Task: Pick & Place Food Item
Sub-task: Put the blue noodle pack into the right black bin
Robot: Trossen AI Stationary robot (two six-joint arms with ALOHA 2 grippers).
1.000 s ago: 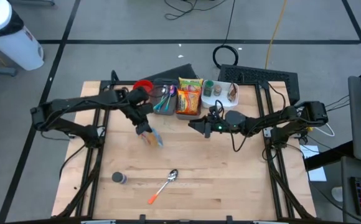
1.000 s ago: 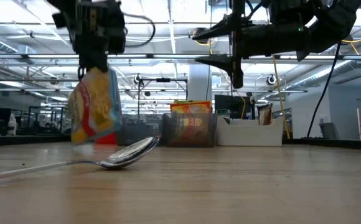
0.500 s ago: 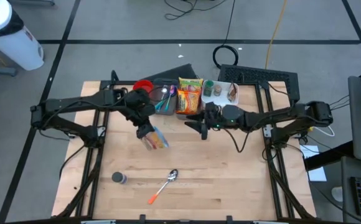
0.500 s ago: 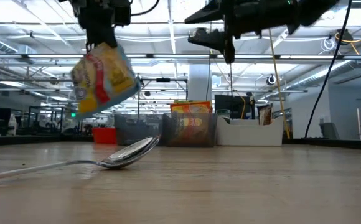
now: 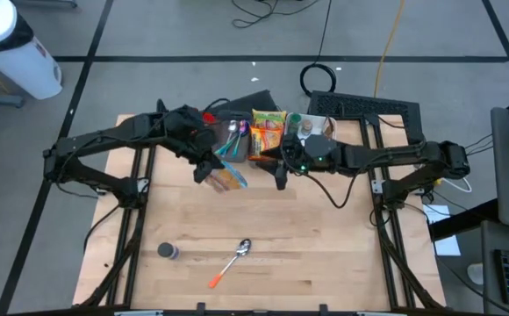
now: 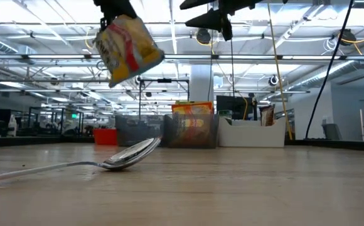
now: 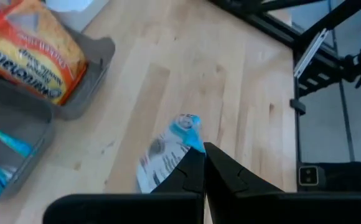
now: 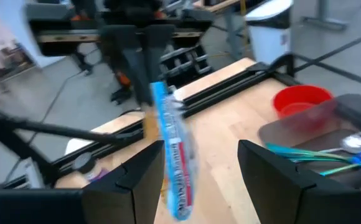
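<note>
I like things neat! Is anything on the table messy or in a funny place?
A spoon and a small dark jar lie alone at the table's near side, far from the trays at the back. The left pincer holds a food packet dangling tilted in the air.

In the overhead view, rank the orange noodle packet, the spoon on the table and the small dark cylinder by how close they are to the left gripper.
From the left gripper:
1. Orange noodle packet, in the bins at the table's back.
2. Spoon, lying near the front edge.
3. Small dark cylinder, front left. It sits only slightly farther than the spoon's bowl.
</note>
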